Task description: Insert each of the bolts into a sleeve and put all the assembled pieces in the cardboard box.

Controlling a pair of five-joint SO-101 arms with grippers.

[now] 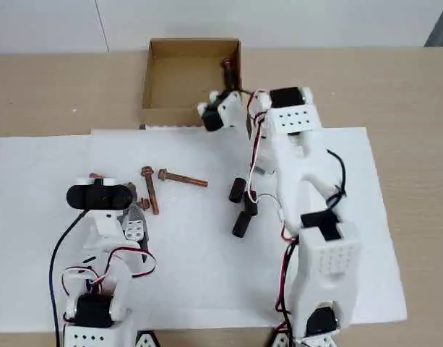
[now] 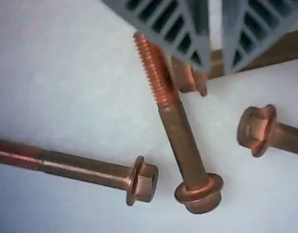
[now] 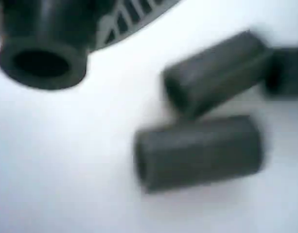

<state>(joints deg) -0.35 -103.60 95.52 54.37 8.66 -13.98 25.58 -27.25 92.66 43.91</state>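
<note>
Several copper bolts lie on the white paper, among them one (image 1: pixel 150 189) and another (image 1: pixel 182 178). My left gripper (image 1: pixel 139 217) (image 2: pixel 216 65) hovers shut just above them, nothing between its grey fingers (image 2: pixel 173 24). One bolt (image 2: pixel 187 141) runs under a finger and a second bolt (image 2: pixel 275 51) lies behind the tips. Black sleeves (image 1: pixel 238 189) (image 1: pixel 241 224) lie mid-paper. My right gripper (image 3: pixel 46 48) is shut on a black sleeve (image 3: pixel 42 60), close over two lying sleeves (image 3: pixel 212 73) (image 3: pixel 197 150). The cardboard box (image 1: pixel 156 79) holds one assembled piece (image 1: pixel 227 69).
The white paper sheet (image 1: pixel 48 166) covers the wooden table (image 1: pixel 62 87). The right arm's white body (image 1: pixel 293 166) stretches up the right side as far as the box's front wall. Bare paper lies between the two arms.
</note>
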